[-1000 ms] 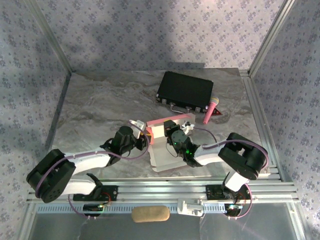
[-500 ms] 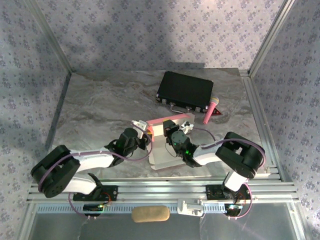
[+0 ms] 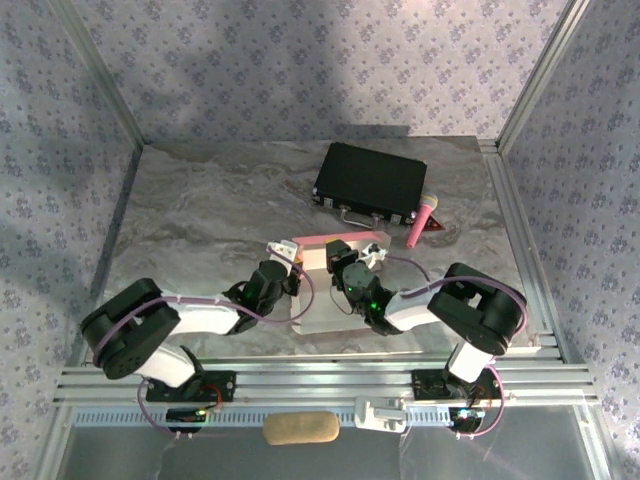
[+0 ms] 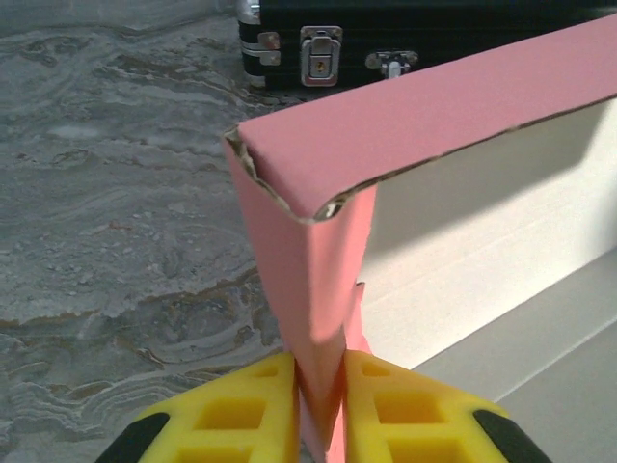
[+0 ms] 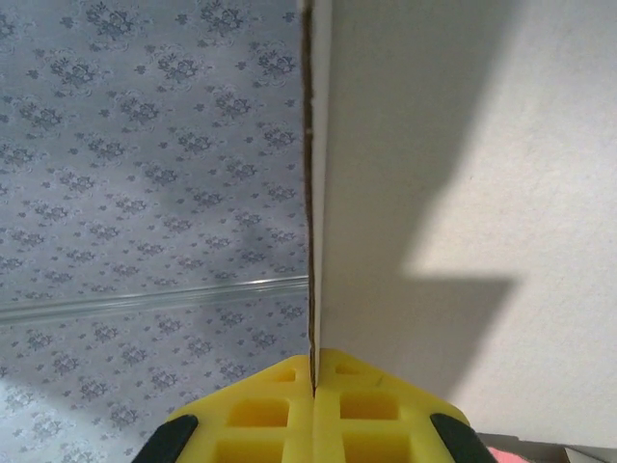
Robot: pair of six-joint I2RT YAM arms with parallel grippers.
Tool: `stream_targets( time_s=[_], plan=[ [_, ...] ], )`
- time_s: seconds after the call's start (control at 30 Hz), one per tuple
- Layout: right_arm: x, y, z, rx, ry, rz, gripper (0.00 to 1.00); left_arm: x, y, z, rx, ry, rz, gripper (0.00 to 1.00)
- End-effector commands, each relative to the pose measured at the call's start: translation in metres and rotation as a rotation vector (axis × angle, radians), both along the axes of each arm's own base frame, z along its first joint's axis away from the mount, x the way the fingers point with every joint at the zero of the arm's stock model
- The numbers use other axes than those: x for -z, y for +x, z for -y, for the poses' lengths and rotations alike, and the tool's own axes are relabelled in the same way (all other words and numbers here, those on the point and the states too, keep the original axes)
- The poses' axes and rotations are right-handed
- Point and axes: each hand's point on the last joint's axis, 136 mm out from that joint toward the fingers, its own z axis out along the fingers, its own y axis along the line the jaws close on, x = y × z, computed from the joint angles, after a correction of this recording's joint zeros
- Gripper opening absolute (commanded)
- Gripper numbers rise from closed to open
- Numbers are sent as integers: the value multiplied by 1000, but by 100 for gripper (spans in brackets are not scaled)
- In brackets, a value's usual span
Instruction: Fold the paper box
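Note:
The paper box (image 3: 325,310) lies half-formed at the table's near middle, salmon-pink outside and pale inside, with its far wall (image 3: 340,237) raised. My left gripper (image 3: 293,268) is shut on the box's left corner, pinching a folded pink side flap (image 4: 318,299) between its yellow fingers (image 4: 241,415). My right gripper (image 3: 345,262) is shut on a thin upright panel of the box (image 5: 453,183), whose card edge runs up from between its yellow fingers (image 5: 371,410).
A black hard case with metal latches (image 3: 370,180) sits at the back right, also seen as the case (image 4: 424,39) beyond the box. A small pink microphone (image 3: 422,220) lies beside the case. Bare marble table (image 3: 190,210) spreads to the left.
My left arm has turned its gripper a little and closed it further on the corner flap. The box's far wall now stands straighter. The right arm barely shifted.

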Motion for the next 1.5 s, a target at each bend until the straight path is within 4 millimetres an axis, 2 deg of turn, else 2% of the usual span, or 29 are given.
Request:
stream_targets(
  time_s=[0.0,0.07,0.17,0.3,0.4,0.57,0.67,0.8,0.9,1.03,1.13,1.17,1.2,1.3,1.37,1.43,1.47],
  plan=[
    [12,-8,-5,-34,-40,-16,0,6,3,3,-24,13,-1,15],
    [12,-9,-5,-36,-38,-15,0,7,4,4,-33,15,2,17],
    [13,-10,-4,-36,-39,-17,0,9,5,3,-46,16,2,28],
    [12,-10,-4,-38,-34,-18,0,15,8,1,-67,29,-1,37],
    [12,-10,-4,-40,-35,-20,0,21,9,2,-70,45,-10,35],
    [15,-10,-2,-38,-42,-27,0,25,9,2,-69,39,-10,21],
    [18,-8,-1,-36,-40,-35,0,21,8,7,-42,27,-9,21],
    [20,-6,3,-27,-41,-44,0,7,-2,22,59,-4,-2,44],
    [20,-5,5,-25,-45,-47,0,-2,-16,31,156,-31,-3,57],
    [16,-4,6,-25,-47,-46,0,-14,-34,28,242,-64,-11,68],
    [14,-4,7,-22,-47,-44,0,-25,-50,23,297,-90,-24,72],
    [15,-3,8,-21,-48,-45,0,-29,-55,20,307,-102,-26,79],
    [14,-3,8,-20,-45,-43,0,-31,-59,16,309,-111,-30,80],
    [13,-3,9,-18,-44,-40,0,-43,-70,-1,289,-158,-13,77],
    [12,-2,9,-17,-43,-38,0,-47,-72,-16,243,-166,-7,68],
    [10,-2,9,-17,-40,-33,0,-43,-69,-35,174,-183,-16,51],
    [10,-2,8,-19,-41,-32,0,-42,-68,-41,151,-199,-17,46]
  ],
)
